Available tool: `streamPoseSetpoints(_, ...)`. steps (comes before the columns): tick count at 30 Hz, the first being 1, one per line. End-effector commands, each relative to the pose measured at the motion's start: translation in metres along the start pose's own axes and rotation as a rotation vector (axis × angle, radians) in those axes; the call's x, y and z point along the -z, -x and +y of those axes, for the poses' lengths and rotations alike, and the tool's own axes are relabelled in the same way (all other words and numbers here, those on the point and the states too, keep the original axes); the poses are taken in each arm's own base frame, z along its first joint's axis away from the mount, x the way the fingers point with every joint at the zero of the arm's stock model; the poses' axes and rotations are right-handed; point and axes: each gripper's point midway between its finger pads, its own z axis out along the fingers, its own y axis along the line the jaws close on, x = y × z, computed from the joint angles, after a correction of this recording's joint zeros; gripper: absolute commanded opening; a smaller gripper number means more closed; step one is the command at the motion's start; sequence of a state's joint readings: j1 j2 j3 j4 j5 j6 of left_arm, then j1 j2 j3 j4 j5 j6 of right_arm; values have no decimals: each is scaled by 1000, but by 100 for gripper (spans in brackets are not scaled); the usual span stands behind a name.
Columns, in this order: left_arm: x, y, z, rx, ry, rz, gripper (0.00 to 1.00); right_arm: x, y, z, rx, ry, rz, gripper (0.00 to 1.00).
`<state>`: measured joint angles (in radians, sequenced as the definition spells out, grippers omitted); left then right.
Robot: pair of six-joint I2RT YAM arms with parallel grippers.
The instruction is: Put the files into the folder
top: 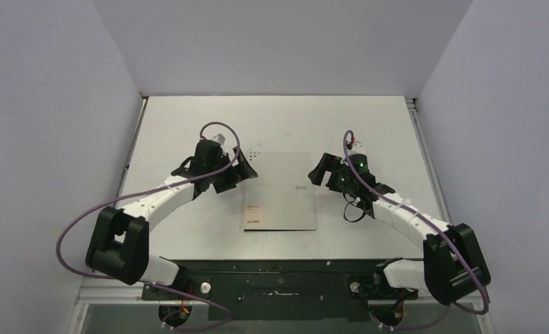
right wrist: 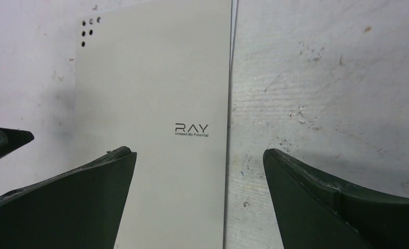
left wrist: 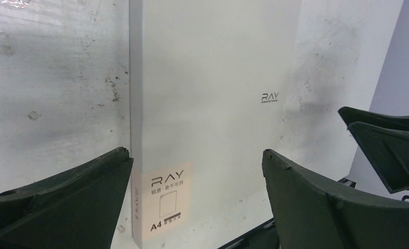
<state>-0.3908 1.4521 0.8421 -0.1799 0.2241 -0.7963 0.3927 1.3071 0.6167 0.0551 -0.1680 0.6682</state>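
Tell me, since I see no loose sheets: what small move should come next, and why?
Probably draw both arms back. The folder lies shut and flat, no loose files show on the table, and the left gripper and right gripper hang open and empty over its side edges, so nothing seems left to grasp.

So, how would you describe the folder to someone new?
On the white table, near its middle, lies the folder, flat and closed. It is the only silver-grey rectangle there, with a RAY logo and a peach corner label.
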Motion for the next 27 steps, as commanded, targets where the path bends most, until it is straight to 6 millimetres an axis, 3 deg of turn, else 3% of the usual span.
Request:
streamPoseSetpoints(1, 40, 30, -24, -74, -23, -118, 96, 36, 49, 9, 115, -20, -151, 100)
streamPoseSetpoints(9, 98, 43, -41, -170, -49, -221, 96, 92, 76, 31, 209, 44, -264, 90)
streamPoseSetpoints(18, 156, 46, -50, -271, -108, -362, 96, 159, 96, 46, 233, 99, -419, 90)
streamPoseSetpoints(27, 196, 36, -46, -345, -164, -474, 96, 194, 101, 47, 222, 99, -479, 90)
